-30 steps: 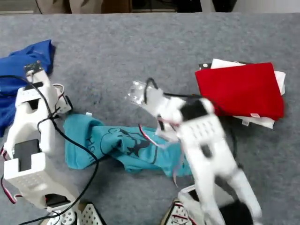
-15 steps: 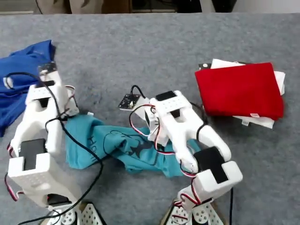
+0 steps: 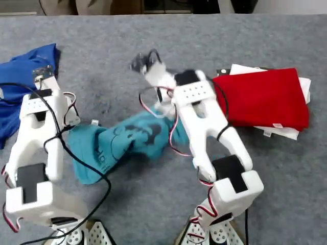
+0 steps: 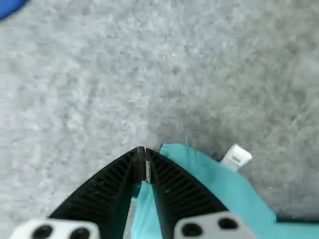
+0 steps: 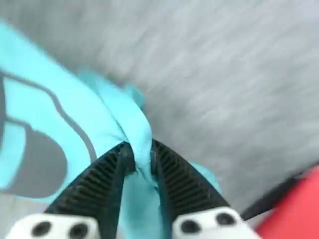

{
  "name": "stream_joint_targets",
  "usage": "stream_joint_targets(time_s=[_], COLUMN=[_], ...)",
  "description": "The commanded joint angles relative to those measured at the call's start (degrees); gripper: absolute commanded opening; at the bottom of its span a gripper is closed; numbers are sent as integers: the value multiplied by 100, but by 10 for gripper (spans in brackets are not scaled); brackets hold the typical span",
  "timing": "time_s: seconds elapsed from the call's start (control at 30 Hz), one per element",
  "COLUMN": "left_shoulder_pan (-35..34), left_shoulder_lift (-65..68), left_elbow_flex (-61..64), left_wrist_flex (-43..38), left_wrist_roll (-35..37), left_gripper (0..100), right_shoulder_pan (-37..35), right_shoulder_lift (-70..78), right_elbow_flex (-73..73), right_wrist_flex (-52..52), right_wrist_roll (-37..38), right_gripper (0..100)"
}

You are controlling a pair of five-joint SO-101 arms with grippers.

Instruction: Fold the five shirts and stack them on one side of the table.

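At the far left of the table (image 3: 230, 41) your blue shirt (image 3: 23, 76) lay crumpled and unfolded, partly behind the left arm. Just to its right, your left gripper (image 4: 143, 158) had its jaws pressed together at the tips, with the edge of the teal shirt (image 3: 122, 143) lying on the table just beside them, close to a small white tag (image 4: 236, 155) on the fabric. The teal shirt itself stretched across the middle of the table as a bunched, twisted band, printed side up, running from that left corner up toward the right arm. There your right gripper (image 5: 142, 154) was closed almost fully on a thick fold of the same shirt, the cloth squeezed into a ridge between the jaws. Further right, the red shirt (image 3: 260, 97) sat folded on top of a white shirt (image 3: 294, 133), well apart from the teal one. By my reading, you were at the spreading step for the teal shirt, with the blue one not yet begun. The next move called for drawing the two ends apart until the cloth lay flat and untwisted, since any fold made on that bunch would have come out lumpy.
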Motion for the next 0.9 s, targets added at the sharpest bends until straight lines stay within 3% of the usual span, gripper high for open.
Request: stream_joint_targets(time_s=[0.0,0.2,0.43,0.57,0.87], left_shoulder_pan=[-123,-396,-343,-325,-316], left_shoulder_lift=[-743,-2018,-3899,-4716,-4593], left_elbow_flex=[343,1222,1802,2154,2593], left_wrist_flex=[-290,-923,-545,-527,-1002], left_wrist_roll=[352,818,958,923,923], left_gripper=[19,18,18,18,18], right_shoulder_pan=[127,48,31,48,66], right_shoulder_lift=[101,356,207,242,198], right_elbow_flex=[-1068,-1745,-1727,-1692,347], right_wrist_flex=[-475,-484,440,1240,1046], right_wrist_roll=[-422,-492,-413,105,703], right_gripper=[2,2,2,2,2])
